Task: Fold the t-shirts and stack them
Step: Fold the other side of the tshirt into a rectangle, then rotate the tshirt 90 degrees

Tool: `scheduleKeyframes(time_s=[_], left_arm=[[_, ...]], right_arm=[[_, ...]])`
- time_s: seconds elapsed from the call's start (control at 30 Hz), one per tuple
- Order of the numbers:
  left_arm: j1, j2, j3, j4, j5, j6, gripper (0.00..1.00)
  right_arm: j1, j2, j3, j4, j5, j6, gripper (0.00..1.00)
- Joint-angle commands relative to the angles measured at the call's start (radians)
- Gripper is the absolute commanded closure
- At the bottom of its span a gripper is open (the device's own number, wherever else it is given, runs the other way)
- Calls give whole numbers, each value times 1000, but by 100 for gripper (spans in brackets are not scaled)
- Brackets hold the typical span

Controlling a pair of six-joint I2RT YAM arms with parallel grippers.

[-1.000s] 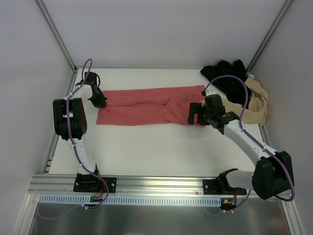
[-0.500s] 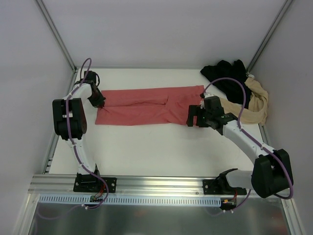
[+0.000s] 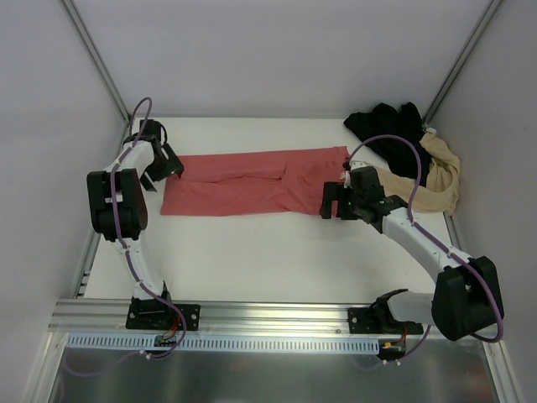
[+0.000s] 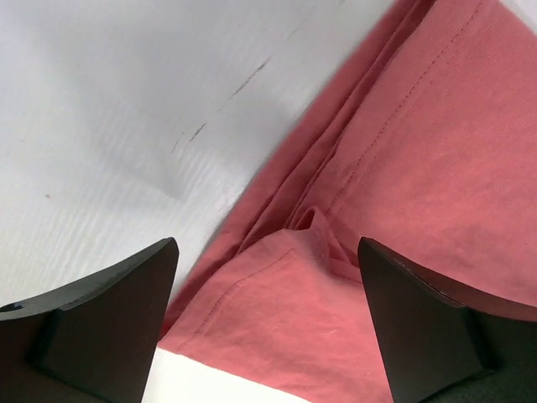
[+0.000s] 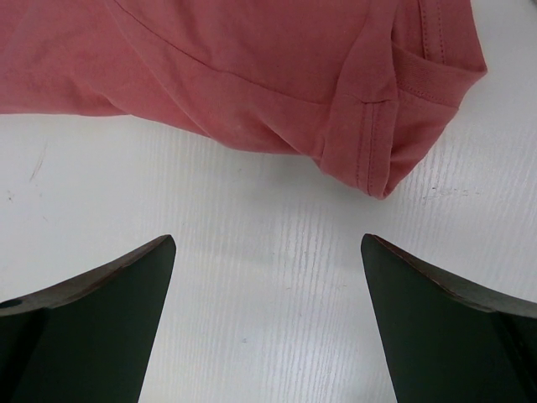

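Beige t-shirt (image 3: 443, 180) seemingly half under black t-shirt (image 3: 388, 130)

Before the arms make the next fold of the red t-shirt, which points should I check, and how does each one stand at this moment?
1. Left claw open and empty: ok.
2. Right claw open, over bare table beside the shirt's edge: ok.
3. Coral-red t-shirt lying as one long flat strip: ok.
4. Its left end smooth: not ok, small pucker there.
5. Red strip apart from black t-shirt and beige t-shirt: cannot tell, the right arm covers the gap.
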Motion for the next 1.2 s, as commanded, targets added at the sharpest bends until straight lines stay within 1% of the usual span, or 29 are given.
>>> scheduleKeyframes(time_s=[0.0,0.1,0.13,0.2,0.23,0.33,0.37,0.4,0.43,0.6,0.67,0.8,0.9,1.13,1.17], left_arm=[[10,-114,-11,-27,-47,-15,9],[10,-219,-46,-15,-2,-15,8],[10,-272,-55,-17,21,-13,8],[8,-323,-74,-35,68,-19,8],[7,-379,-86,-40,84,-19,8],[7,-504,-152,-60,158,-16,8],[7,-538,-167,-63,183,-15,8],[7,-605,-182,-64,233,-13,7],[7,-636,-198,-64,258,-9,5],[2,-837,-278,-96,333,8,3],[2,-881,-304,-103,361,24,3],[0,-961,-317,-155,373,42,2],[2,-998,-327,-169,407,39,2],[2,-1046,-305,-225,437,53,2],[0,-1059,-307,-231,448,51,2]], right_arm=[[1,6,32,19,-14,-13,0],[1,89,104,22,-35,-16,0],[2,145,137,25,-47,-13,0],[2,204,164,31,-58,7,1],[2,233,173,39,-67,18,0],[4,342,167,77,-74,61,0],[2,359,162,85,-72,69,0],[2,374,158,105,-64,81,1],[4,389,151,114,-58,85,1],[2,497,171,136,-34,104,1],[1,523,184,131,-29,118,0],[-4,558,211,128,-6,124,1],[-25,595,268,99,9,121,1],[-88,719,475,30,-5,127,0],[-99,756,528,22,-9,130,0]])
